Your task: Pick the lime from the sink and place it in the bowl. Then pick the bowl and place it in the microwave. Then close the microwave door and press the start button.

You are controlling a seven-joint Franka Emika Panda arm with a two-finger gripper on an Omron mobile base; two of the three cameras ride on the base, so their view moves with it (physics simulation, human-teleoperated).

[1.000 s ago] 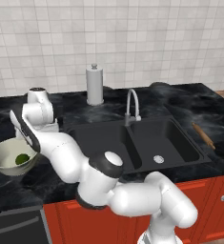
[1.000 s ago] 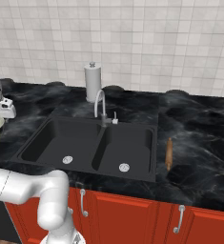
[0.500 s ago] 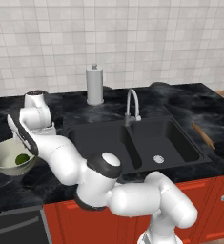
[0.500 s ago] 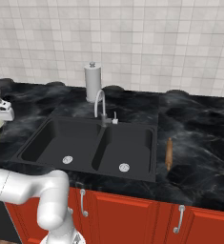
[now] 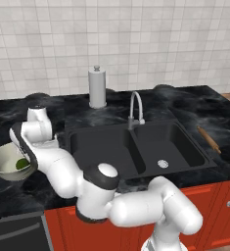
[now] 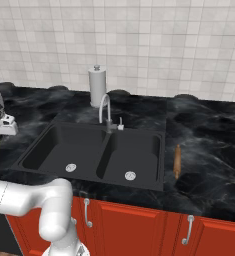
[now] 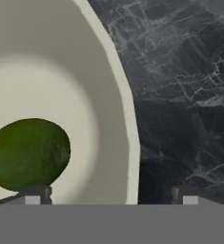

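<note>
Lime in bowl; claw set over the rim for the bowl pickup.

We find the lime (image 7: 29, 153) resting inside the bowl (image 7: 61, 95), which sits on the black desk (image 5: 53, 109) left of the sink (image 5: 136, 147). The claw (image 7: 111, 194) stands wide open and empty, one tip inside the wall, the other outside. We judge the bowl grasp is in hand: we advise lowering squarely over the rim (image 7: 127, 128), closing firmly on the wall, and lifting level so the lime stays put.
</note>
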